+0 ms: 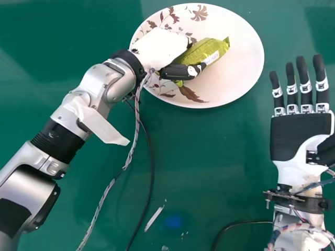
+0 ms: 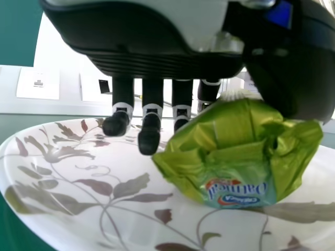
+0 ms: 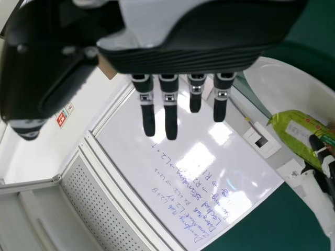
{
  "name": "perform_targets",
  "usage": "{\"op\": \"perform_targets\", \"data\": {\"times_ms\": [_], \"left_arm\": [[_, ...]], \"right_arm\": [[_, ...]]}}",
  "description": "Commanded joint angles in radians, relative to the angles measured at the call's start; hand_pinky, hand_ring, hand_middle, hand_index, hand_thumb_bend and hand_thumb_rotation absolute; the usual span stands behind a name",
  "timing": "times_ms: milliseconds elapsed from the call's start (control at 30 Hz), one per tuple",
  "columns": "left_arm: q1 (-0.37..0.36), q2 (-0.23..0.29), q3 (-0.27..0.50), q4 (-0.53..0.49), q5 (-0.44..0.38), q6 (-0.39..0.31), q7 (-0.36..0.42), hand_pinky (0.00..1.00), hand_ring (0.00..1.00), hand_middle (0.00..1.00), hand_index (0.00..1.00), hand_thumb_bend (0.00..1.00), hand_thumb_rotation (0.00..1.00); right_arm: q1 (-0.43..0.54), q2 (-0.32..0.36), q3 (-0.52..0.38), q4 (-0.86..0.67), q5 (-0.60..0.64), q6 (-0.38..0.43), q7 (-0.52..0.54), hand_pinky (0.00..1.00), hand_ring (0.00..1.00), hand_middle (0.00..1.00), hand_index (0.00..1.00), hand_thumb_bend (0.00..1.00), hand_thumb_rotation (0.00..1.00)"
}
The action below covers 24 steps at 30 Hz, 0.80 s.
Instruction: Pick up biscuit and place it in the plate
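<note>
My left hand (image 1: 161, 48) is over the left part of the white, leaf-patterned plate (image 1: 238, 76), its thumb and fingers round the green biscuit packet (image 1: 216, 48). In the left wrist view, the packet (image 2: 230, 149) lies between the thumb and bent fingers of the left hand (image 2: 152, 125), above the plate (image 2: 131, 209); whether its underside touches the plate I cannot tell. Right of the plate, my right hand (image 1: 301, 137) rests palm up with straight fingers, apart from the packet. The right wrist view has the right hand (image 3: 170, 117) with its fingers extended and the packet (image 3: 298, 133) farther off.
A green table (image 1: 220, 157) lies under everything. Dark cables (image 1: 152, 172) run across it between the arms, and a small white scrap (image 1: 153, 218) lies near the front. A whiteboard with writing (image 3: 183, 172) stands beyond, in the right wrist view.
</note>
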Motion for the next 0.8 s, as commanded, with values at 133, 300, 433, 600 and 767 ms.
{"op": "perform_targets", "data": {"times_ms": [133, 300, 433, 600, 767], "left_arm": [[0.045, 0.011, -0.036, 0.032, 0.035, -0.002, -0.022, 0.08, 0.17, 0.35, 0.57, 0.79, 0.75], [0.045, 0.016, -0.037, 0.014, 0.032, 0.002, -0.047, 0.11, 0.21, 0.61, 0.78, 1.0, 0.97], [0.044, 0.025, -0.035, -0.017, 0.029, 0.006, -0.085, 0.14, 0.27, 0.76, 0.87, 1.0, 0.99], [0.049, 0.028, -0.023, -0.06, 0.02, 0.027, -0.129, 0.16, 0.31, 0.85, 0.9, 1.0, 1.0], [0.054, 0.036, -0.011, -0.103, 0.013, 0.044, -0.161, 0.17, 0.33, 0.91, 0.94, 1.0, 0.99]], "right_arm": [[0.003, 0.027, 0.001, 0.034, -0.032, -0.053, 0.06, 0.89, 0.89, 0.84, 0.84, 1.0, 0.51], [0.011, 0.034, 0.011, 0.039, -0.058, -0.073, 0.056, 0.91, 0.9, 0.85, 0.84, 1.0, 0.51], [0.012, 0.024, 0.011, 0.044, -0.04, -0.074, 0.073, 0.94, 0.91, 0.87, 0.82, 1.0, 0.53], [0.006, 0.021, 0.003, 0.058, -0.009, -0.075, 0.101, 0.93, 0.92, 0.87, 0.81, 1.0, 0.53], [0.008, 0.013, 0.0, 0.059, 0.017, -0.063, 0.122, 0.9, 0.93, 0.88, 0.82, 1.0, 0.53]]}}
